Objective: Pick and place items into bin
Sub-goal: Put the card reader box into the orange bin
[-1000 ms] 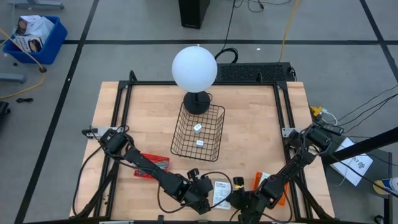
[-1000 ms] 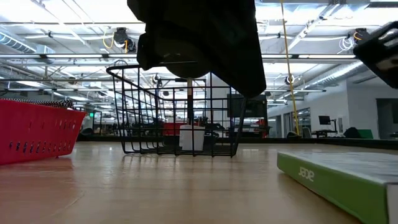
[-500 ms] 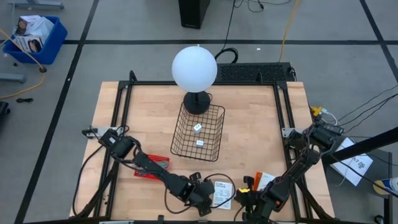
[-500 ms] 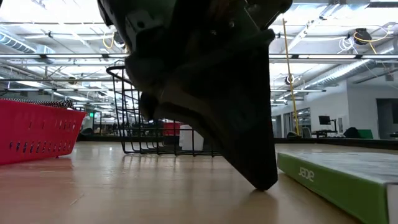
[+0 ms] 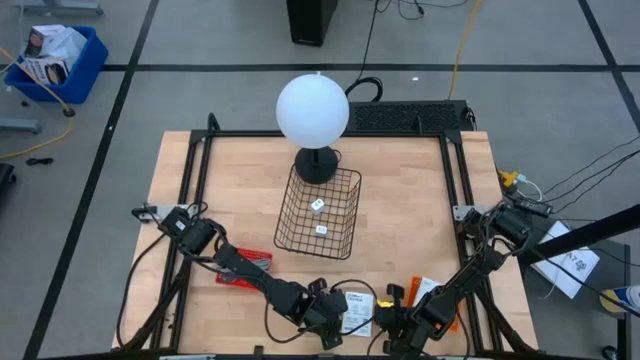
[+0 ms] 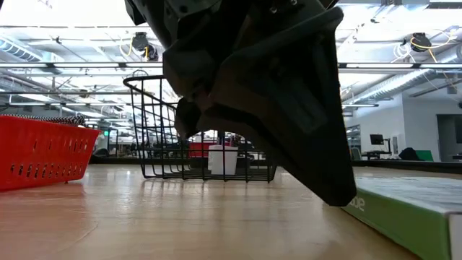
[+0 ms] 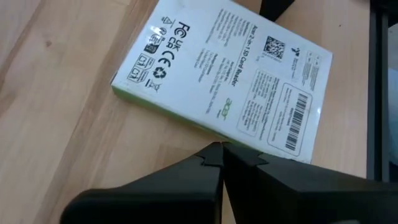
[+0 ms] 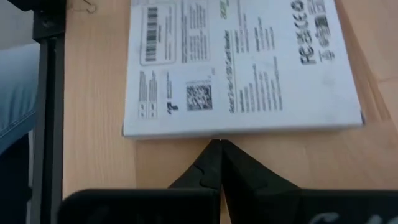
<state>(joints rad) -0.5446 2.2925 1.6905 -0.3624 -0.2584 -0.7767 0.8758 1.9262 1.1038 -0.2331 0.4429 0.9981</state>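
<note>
A flat white packet [image 5: 358, 309] with black print and a green side lies on the table near the front edge, between my two grippers. My left gripper [image 5: 333, 312] is shut, its tips at the packet's left long side [image 7: 211, 127]. My right gripper [image 5: 396, 320] is shut, its tips at the opposite long side [image 8: 217, 132]. Two tiny white blocks [image 5: 317, 205] [image 5: 321, 230] lie in the black wire basket [image 5: 345, 215] at mid-table. The grey and teal pieces are not in view. My left gripper has its shut fingertips [image 6: 339, 196] against the packet's green long side [image 6: 361, 204], slanting down from the table's left. The tips are low at the table. The packet lies flat on the table. My right gripper has its shut tips at the packet's other long side [image 8: 214, 134], and I cannot tell whether they touch.
A white globe lamp [image 5: 313, 108] stands just behind the basket. A red tray [image 5: 245, 265] lies at the left under my left arm. An orange-and-white flat item [image 5: 428, 290] lies right of my right gripper. Black frame rails [image 5: 452, 170] run along the table's sides.
My left gripper has come down until its shut tips are at the table, then shifted a little, up to the packet's side. My right gripper has shifted a little beside the packet's other side. The packet has stayed in place.
</note>
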